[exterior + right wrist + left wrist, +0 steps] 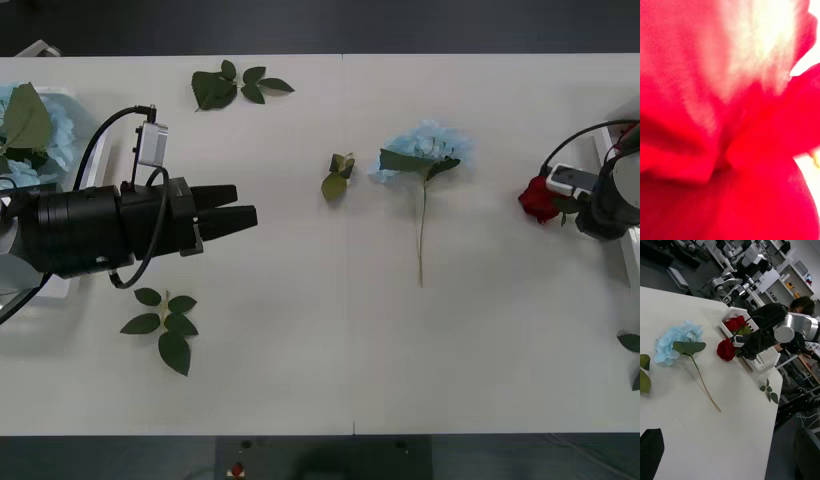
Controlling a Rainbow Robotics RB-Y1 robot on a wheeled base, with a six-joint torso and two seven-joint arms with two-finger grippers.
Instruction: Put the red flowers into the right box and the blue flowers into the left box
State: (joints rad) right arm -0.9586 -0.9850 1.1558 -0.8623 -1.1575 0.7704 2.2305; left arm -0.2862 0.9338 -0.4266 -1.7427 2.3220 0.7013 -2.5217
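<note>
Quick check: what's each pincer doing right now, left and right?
Left pincer: open, holding nothing, above the table near the left box.
Right pincer: holding a red rose beside the right box.

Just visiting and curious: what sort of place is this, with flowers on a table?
Probably a robotics lab or workshop. Beyond the white table stand other robot arms and shelving, with cables on the floor.
</note>
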